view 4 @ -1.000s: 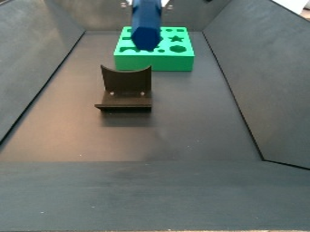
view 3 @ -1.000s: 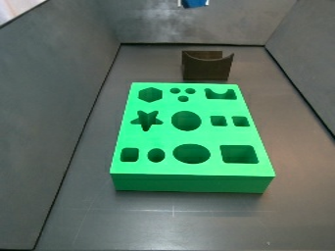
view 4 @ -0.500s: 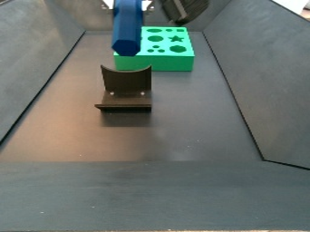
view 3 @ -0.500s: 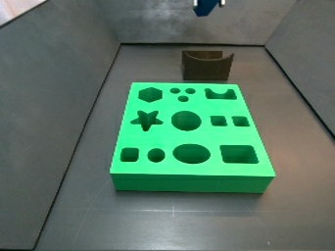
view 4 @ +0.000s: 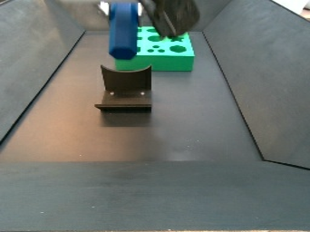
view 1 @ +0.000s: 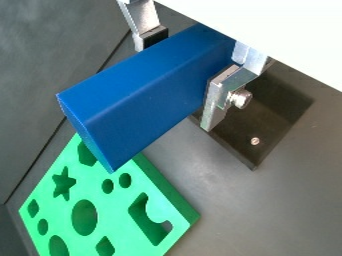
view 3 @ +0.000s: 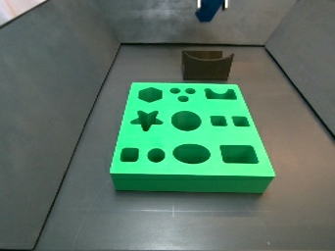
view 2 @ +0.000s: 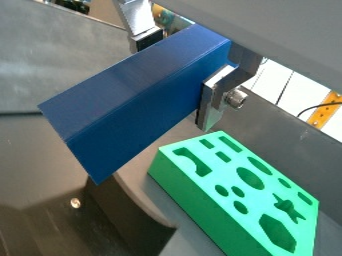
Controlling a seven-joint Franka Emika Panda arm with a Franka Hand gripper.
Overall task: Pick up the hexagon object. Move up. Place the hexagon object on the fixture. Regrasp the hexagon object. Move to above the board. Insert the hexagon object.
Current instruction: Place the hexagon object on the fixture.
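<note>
Above the fixture (view 4: 123, 89), at about 12 o'clock of it in a side view, the hexagon object (view 4: 122, 31) hangs clearly tilted, clear of the notch, clamped in the tool (view 1: 201, 62). Both wrist views show the silver fingers (view 1: 221, 92) closed on the bar's flat faces near one end, so most of its length projects free. The bar looks rigid and solid, probably of moderate weight, with smooth faces that may slip or pivot under an end grasp; opposite flats nearer mid-length would likely hold it more securely. The board (view 3: 190, 135) lies on the floor, well apart from the bar.
</note>
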